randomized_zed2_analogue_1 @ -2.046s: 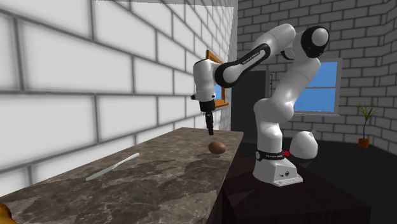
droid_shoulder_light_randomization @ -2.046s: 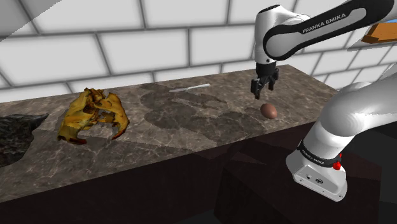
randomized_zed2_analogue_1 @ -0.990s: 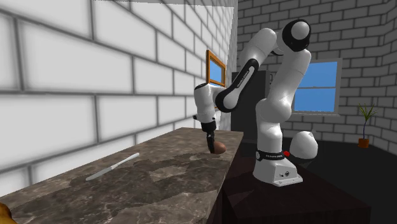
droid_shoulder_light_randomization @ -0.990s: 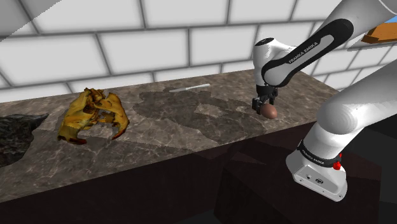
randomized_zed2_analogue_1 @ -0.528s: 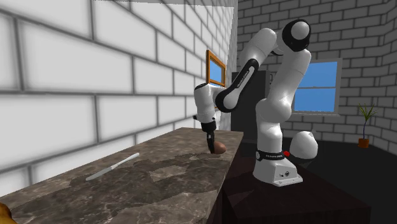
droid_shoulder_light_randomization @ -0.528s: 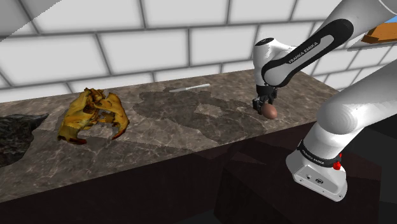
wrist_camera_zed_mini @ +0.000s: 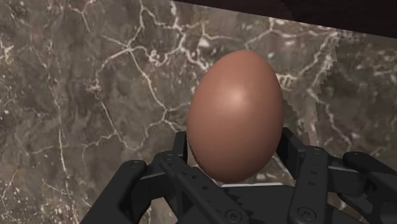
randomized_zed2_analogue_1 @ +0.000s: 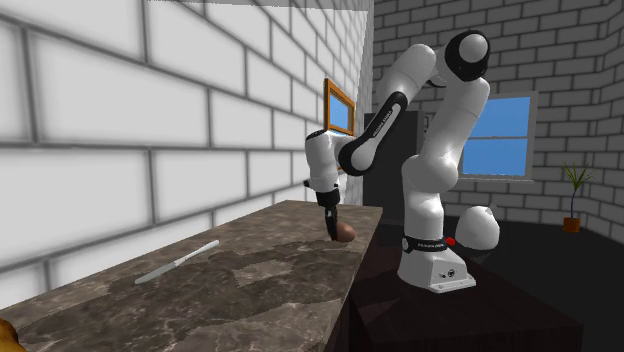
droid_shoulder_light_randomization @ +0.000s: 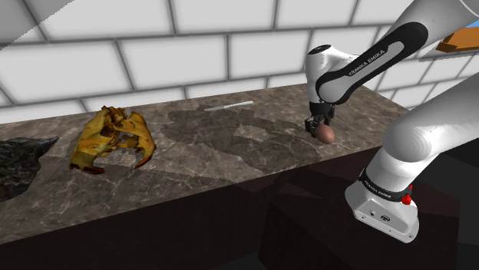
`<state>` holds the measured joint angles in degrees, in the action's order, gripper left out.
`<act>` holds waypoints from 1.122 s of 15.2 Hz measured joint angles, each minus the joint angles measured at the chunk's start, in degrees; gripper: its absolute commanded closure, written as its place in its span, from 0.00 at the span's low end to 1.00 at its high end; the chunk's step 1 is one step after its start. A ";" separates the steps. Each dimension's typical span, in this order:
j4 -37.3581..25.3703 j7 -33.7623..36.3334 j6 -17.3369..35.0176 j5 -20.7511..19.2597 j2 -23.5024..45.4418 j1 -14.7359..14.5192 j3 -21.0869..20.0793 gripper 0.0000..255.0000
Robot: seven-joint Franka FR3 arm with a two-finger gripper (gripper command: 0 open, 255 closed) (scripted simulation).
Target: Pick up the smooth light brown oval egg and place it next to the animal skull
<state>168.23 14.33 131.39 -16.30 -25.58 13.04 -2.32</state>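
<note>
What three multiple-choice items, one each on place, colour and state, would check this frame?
1. Where is the egg? A) beside the skull B) at the counter's end by the stand C) on the floor
2. What colour is the egg? A) white B) green C) reddish brown
3. What is the claw doing? A) shut on the egg B) open above the egg C) shut on the skull
1 B, far from the skull; 2 C, as the wrist view shows; 3 A, both fingers press its sides.
</note>
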 measured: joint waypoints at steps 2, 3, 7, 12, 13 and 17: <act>-0.48 -0.54 -1.74 0.46 -1.28 -0.25 0.09 1.00; -0.63 -0.81 -2.79 0.74 -2.19 -0.41 0.12 1.00; -1.61 -2.02 -6.96 1.64 -5.48 -0.88 0.32 1.00; -3.74 -3.27 -12.72 2.80 -9.20 -1.56 0.31 1.00; -4.24 -3.51 -13.60 2.90 -9.59 -1.58 0.35 1.00; -6.11 -4.36 -17.61 3.47 -11.79 -1.87 0.34 1.00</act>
<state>162.12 9.97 113.79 -12.83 -37.37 11.17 -1.98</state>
